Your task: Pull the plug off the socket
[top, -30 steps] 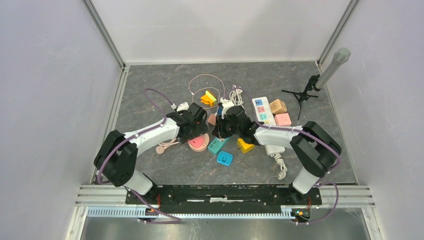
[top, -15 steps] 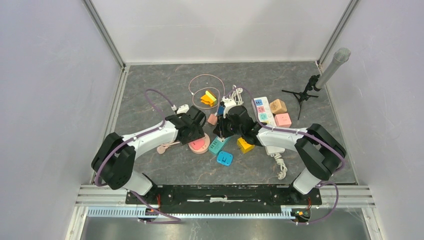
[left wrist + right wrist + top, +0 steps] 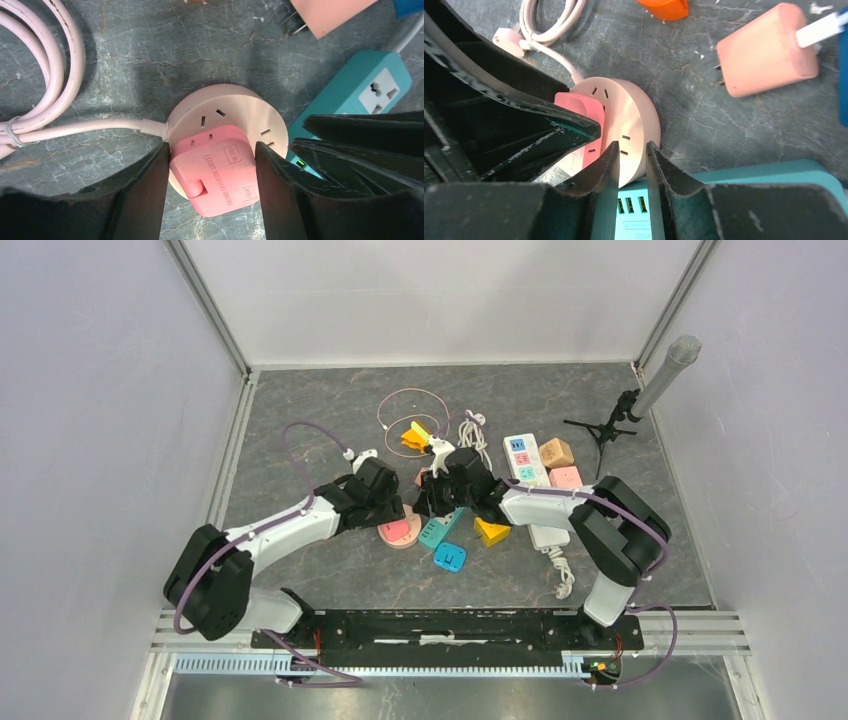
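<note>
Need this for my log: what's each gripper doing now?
Left gripper: closed on the pink square plastic plug.
Right gripper: slightly open, holding nothing, at the rim of the round pale-pink socket.

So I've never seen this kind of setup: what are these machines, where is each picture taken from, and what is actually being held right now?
These are two robot arms bolted at the table's near edge. The wide picture looks down from above and behind them: left arm, right arm. The other two come from a camera on each wrist, so the black shapes are the left fingers and right fingers. Scattered around are loose adapters, cables and a teal power strip. In the middle sits a round socket with a pink plug in it. The left fingers grip the plug's two sides. The right fingers are slightly apart, tips over the socket's rim, apparently to steady it; contact is unclear.
</note>
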Tool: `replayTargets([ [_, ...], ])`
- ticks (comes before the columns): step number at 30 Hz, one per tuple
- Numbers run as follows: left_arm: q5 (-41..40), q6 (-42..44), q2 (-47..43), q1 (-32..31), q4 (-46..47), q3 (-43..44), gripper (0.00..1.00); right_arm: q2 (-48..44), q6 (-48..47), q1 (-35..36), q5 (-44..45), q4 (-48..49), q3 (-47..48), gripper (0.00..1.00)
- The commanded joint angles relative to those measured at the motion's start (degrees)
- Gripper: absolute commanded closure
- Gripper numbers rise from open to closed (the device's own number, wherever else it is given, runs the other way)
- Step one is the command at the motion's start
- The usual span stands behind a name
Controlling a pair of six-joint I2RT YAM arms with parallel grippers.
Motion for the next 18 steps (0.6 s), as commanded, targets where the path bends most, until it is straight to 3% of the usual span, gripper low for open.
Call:
replayTargets([
  [1, 4.77, 4.14, -4.72, 2.24, 10.44, -3.25, 0.45, 2.36, -1.03, 0.84, -3.01, 0.03, 3.3, 0.7],
  [11, 17.82, 3.04, -10.2, 9.91, 21.41, -11.34, 0.46, 5.84, -2.51, 1.09, -4.21, -2.31, 5.16, 0.67],
  [18, 22.53, 2.25, -13.68, 12.44, 26.51, -14.38, 0.45, 6.4, -1.82, 1.09, -7.93, 0.82, 4.47, 0.5],
])
